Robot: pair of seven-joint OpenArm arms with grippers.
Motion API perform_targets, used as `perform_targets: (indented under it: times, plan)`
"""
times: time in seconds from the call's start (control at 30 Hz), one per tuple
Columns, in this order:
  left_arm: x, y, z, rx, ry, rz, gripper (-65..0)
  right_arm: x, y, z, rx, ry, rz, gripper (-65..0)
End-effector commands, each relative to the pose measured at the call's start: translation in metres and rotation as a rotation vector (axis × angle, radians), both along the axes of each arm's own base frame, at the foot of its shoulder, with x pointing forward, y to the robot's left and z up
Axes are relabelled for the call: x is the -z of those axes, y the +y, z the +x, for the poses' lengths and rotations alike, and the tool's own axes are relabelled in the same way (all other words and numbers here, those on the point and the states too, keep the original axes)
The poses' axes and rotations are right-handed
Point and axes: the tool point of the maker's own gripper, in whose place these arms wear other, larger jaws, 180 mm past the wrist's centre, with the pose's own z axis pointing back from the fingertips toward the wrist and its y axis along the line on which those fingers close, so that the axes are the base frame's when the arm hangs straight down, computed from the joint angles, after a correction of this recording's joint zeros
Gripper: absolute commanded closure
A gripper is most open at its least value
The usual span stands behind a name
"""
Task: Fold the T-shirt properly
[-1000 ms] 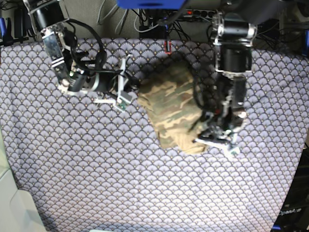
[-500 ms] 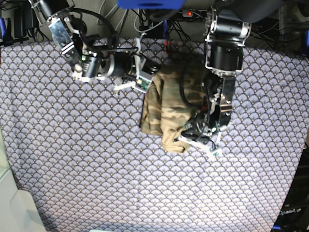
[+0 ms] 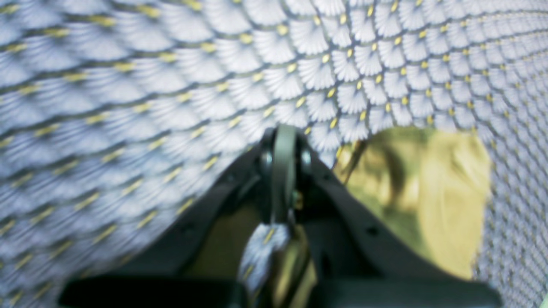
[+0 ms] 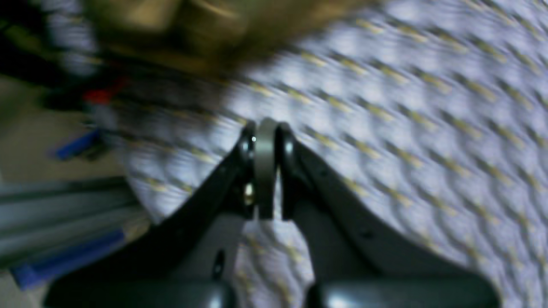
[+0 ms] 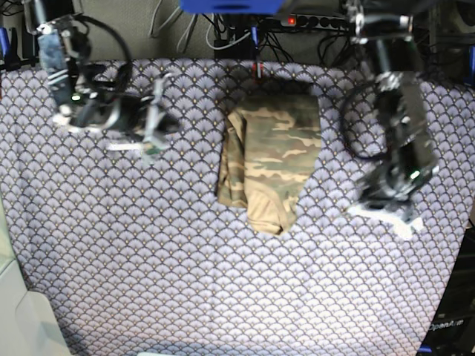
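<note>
T-shirt (image 5: 271, 159) of soft cloth in tan, olive and brown camouflage print is seen as a compact folded bundle at the far middle of the bench, on the purple-grey fan-scale patterned tablecloth (image 5: 148, 259). The left gripper (image 5: 386, 215) and the right gripper (image 5: 148, 130) are held well apart from it, jaws together on nothing. Folding is judged nearly finished; only tidying of the uneven near edge seems called for.

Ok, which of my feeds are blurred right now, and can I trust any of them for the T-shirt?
Right wrist view: heavy motion smear, the T-shirt only a tan blur along the top. Left wrist view: tablecloth streaked on the near side, shirt soft and yellow-tinted. Base view: the sharpest, camouflage print readable, lighting even, both arms clear of the shirt.
</note>
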Motion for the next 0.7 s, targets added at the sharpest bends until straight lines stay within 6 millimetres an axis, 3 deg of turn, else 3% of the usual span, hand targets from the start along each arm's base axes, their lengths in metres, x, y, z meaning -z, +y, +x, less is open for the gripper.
perform_targets:
  times: [0.0, 0.13, 0.27, 0.37, 0.67]
  plan:
    - [-0.014, 0.006, -0.007, 0.003, -0.020, 0.014, 0.0, -0.009, -0.008, 0.007, 0.023, -0.028, 0.006, 0.0]
    - [-0.007, 0.030, -0.072, 0.017, 0.065, 0.104, 0.0, -0.008, -0.049, 0.007, 0.131, -0.010, -0.059, 0.0]
    - [0.019, 0.032, -0.134, 0.056, 0.196, 0.143, 0.0, -0.021, -0.075, -0.009, 0.202, -0.038, -0.090, 0.0]
    - [0.034, 0.026, -0.163, 0.124, 0.248, 0.135, 0.0, -0.023, -0.093, -0.032, 0.246, -0.022, -0.122, 0.0]
    - [0.065, 0.022, -0.239, 0.242, 0.323, 0.190, 0.0, -0.004, -0.144, -0.109, 0.431, 0.127, -0.188, 0.0]
